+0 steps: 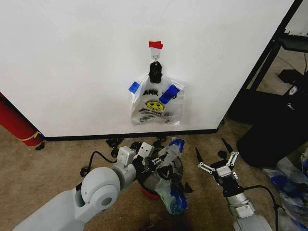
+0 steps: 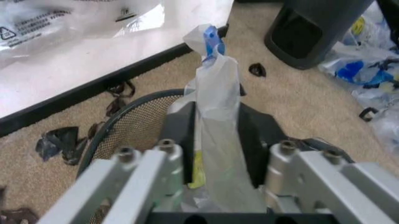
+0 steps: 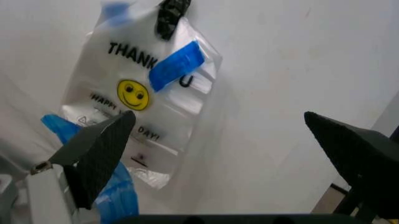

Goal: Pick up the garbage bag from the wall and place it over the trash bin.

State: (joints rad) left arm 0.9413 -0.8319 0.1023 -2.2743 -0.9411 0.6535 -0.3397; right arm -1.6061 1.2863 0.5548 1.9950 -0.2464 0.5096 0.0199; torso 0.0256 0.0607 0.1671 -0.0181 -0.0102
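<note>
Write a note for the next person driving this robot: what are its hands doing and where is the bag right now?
Left gripper: closing on the garbage bag, holding it low over the trash bin on the carpet near the wall.
Right gripper: fingers open, holding nothing, beside the bin.
A second smiley bag hangs on the wall from a black clip; leave it.
Done: bag is in hand and at the bin.
Left: spread the bag's mouth over the bin's rim; whether any of it is hooked on cannot be told.
</note>
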